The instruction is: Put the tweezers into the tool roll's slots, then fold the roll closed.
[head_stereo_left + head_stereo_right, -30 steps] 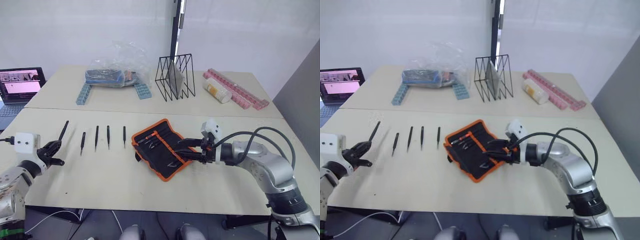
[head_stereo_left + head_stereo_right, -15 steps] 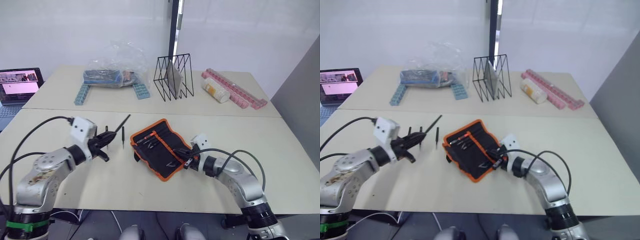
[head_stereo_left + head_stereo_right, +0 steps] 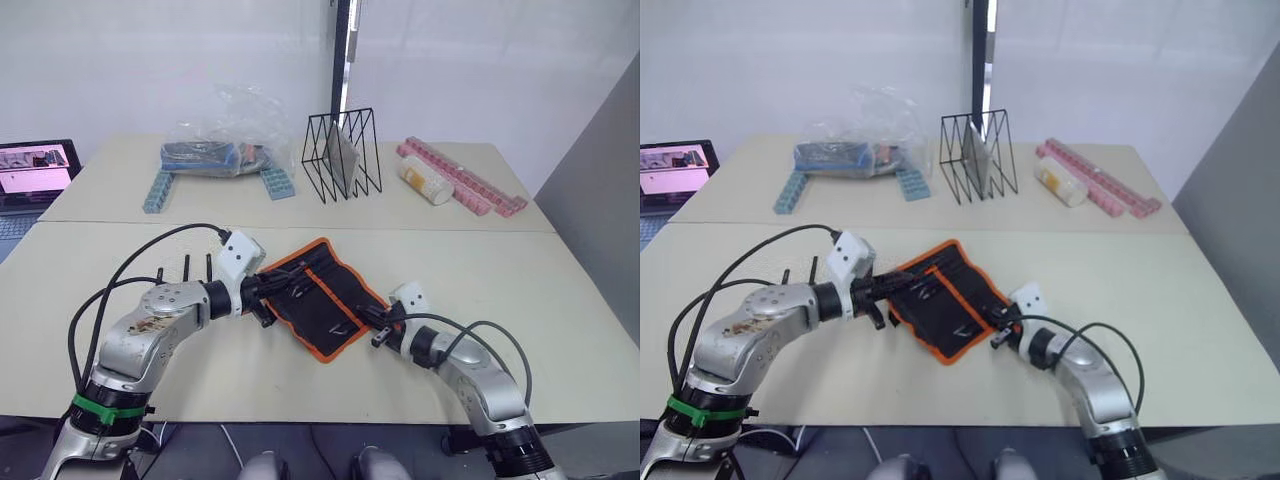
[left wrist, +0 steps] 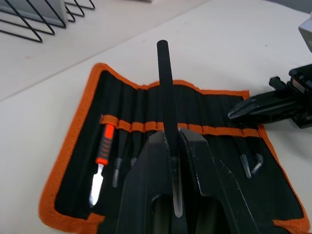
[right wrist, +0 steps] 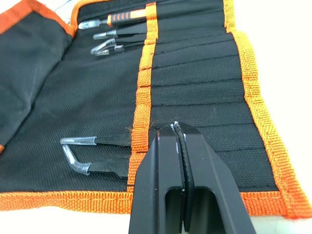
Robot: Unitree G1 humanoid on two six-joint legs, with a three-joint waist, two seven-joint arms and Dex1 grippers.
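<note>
The pale table [image 3: 560, 290] carries the open tool roll [image 3: 325, 300] (tweezers [image 3: 186, 267] beside).

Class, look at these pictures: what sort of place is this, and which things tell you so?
Probably a robotics lab or test room: plain pale tables against bare white walls, a laptop running at the side, and props laid out, such as an open tool roll and a wire rack.
</note>
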